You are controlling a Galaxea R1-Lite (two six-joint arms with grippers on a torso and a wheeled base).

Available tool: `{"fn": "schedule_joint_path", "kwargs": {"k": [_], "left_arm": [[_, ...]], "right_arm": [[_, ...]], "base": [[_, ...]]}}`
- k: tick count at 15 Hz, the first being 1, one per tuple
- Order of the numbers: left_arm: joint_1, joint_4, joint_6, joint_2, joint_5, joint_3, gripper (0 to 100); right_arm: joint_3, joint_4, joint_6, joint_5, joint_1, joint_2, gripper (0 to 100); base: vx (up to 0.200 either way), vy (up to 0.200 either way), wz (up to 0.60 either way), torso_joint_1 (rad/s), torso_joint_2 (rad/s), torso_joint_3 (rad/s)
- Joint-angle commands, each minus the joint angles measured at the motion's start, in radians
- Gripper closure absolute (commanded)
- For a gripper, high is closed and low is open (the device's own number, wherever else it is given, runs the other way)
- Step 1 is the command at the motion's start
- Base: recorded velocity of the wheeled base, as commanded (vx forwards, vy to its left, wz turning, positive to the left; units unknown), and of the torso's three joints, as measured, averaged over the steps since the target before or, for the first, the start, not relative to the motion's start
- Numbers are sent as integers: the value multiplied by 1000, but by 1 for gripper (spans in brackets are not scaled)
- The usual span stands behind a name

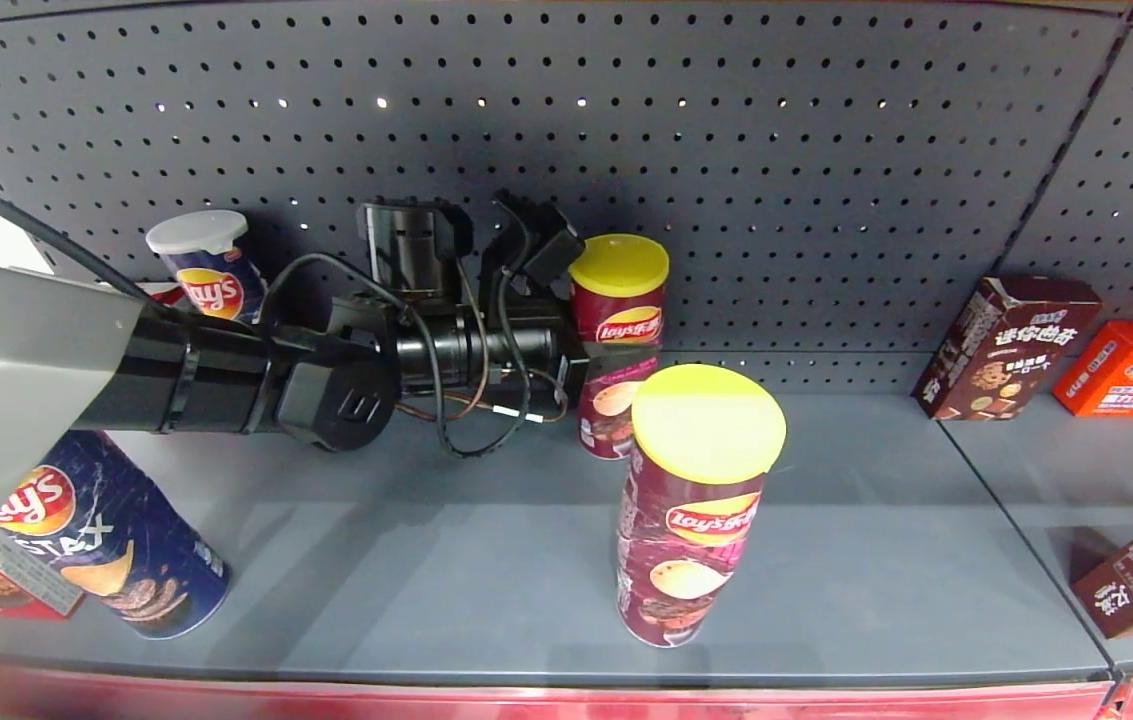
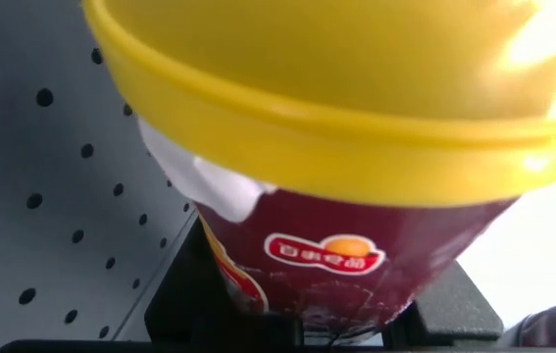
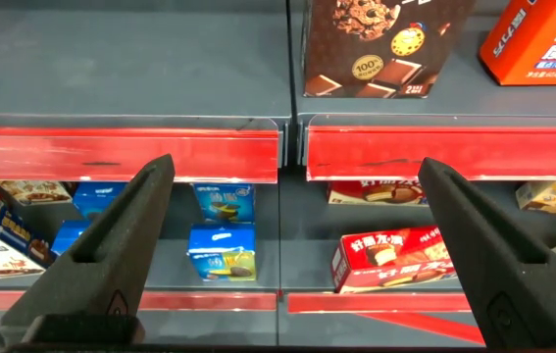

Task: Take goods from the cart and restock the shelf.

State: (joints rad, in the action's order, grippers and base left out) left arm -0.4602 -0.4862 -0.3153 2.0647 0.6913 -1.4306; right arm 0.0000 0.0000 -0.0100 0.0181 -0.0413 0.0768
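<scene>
The can (image 1: 620,290) stands upright at the back of the shelf (image 1: 876,520), near the pegboard (image 1: 726,150), clamped in my left gripper (image 1: 598,362). My right gripper (image 3: 295,167) hangs with jaws spread. If I withdraw carelessly, I could tip it or clip the front can (image 1: 691,510).

Open shelf floor (image 1: 406,560) between blue can (image 1: 116,540) and front maroon can (image 1: 691,510); boxes (image 1: 1011,345) crowd right.

left arm (image 1: 226,375) lies level, pointing right, its gripper (image 1: 614,362) clamped around a can (image 1: 620,295). right gripper (image 3: 297,250) fingers spread wide.
</scene>
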Motion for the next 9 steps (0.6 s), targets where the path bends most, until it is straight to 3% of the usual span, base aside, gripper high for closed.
{"fn": "schedule_joint_path", "kwargs": {"k": [1, 9], "left_arm": [[0, 3, -8, -9, -21, 32, 100], [-3, -43, -8, -38, -72, 76, 100]], "right_arm": [[0, 0, -1, 0, 0, 1, 0], [0, 0, -1, 0, 0, 1, 0]], "base": [[0, 0, 0, 0, 0, 0], [0, 0, 0, 0, 0, 0]]}}
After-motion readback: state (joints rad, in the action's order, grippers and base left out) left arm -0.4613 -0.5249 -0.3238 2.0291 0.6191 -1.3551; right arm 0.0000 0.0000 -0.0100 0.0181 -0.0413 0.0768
